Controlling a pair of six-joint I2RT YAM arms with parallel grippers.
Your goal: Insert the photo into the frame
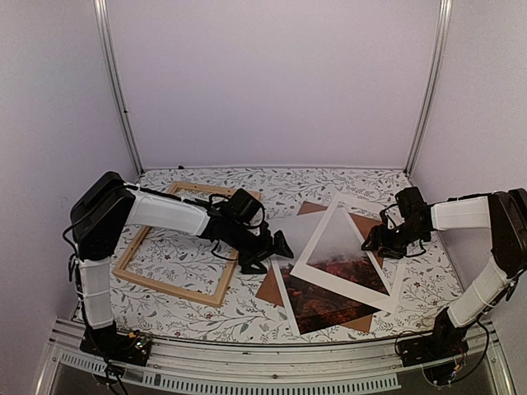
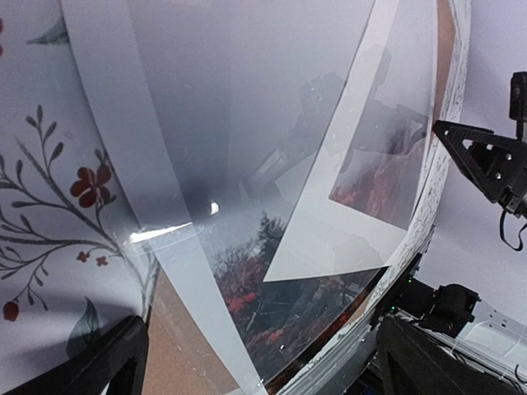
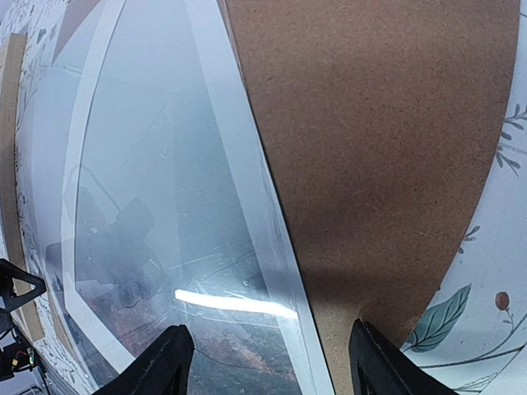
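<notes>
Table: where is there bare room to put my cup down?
Bare cloth lies along the back wall behind the frame and the white mat, inside the frame, and along the near edge. Crowded: the gap between frame and photo, where the left fingers hang.

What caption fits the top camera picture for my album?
Left arm and right arm reach over the photo, white mat and brown board; wooden frame lies alongside.
</notes>
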